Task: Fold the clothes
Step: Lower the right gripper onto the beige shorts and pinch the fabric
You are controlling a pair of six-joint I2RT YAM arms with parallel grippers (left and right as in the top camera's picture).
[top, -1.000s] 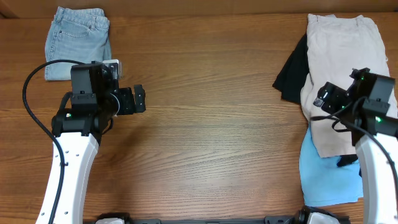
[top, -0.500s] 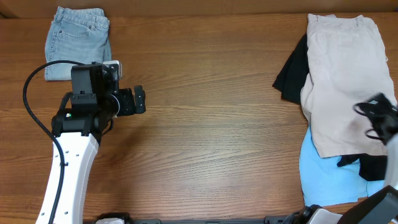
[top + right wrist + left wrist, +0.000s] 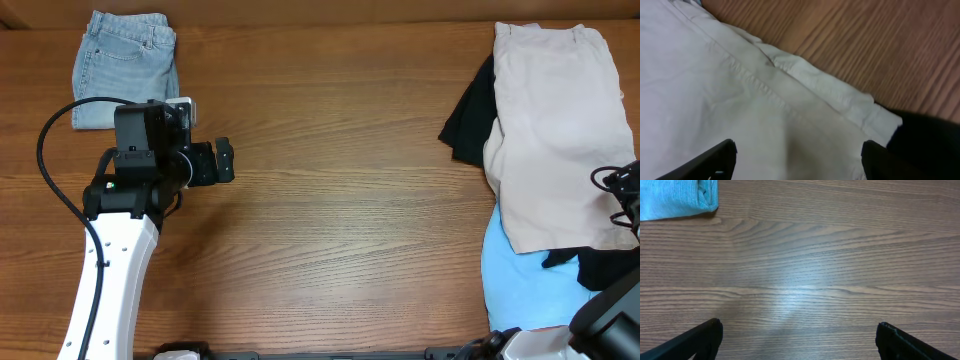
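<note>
Large pale beige shorts (image 3: 550, 130) lie spread at the right of the table, over a black garment (image 3: 468, 122) and a light-blue cloth (image 3: 520, 290). Folded pale-blue denim shorts (image 3: 125, 65) lie at the far left; their corner shows in the left wrist view (image 3: 675, 197). My left gripper (image 3: 225, 160) is open and empty over bare wood (image 3: 797, 340). My right gripper (image 3: 797, 160) is open and empty just above the beige shorts (image 3: 715, 90), near their hem, with the black garment (image 3: 927, 142) beside it. In the overhead view only the right arm's edge (image 3: 625, 200) shows.
The wooden table (image 3: 340, 220) stretches between the two arms. A small white camera is mounted on the left arm's wrist. The left arm's black cable (image 3: 50, 130) loops to the left.
My right arm has swung to the right, off the middle of the beige shorts toward the table's right edge. The left arm and the clothes have not moved.
</note>
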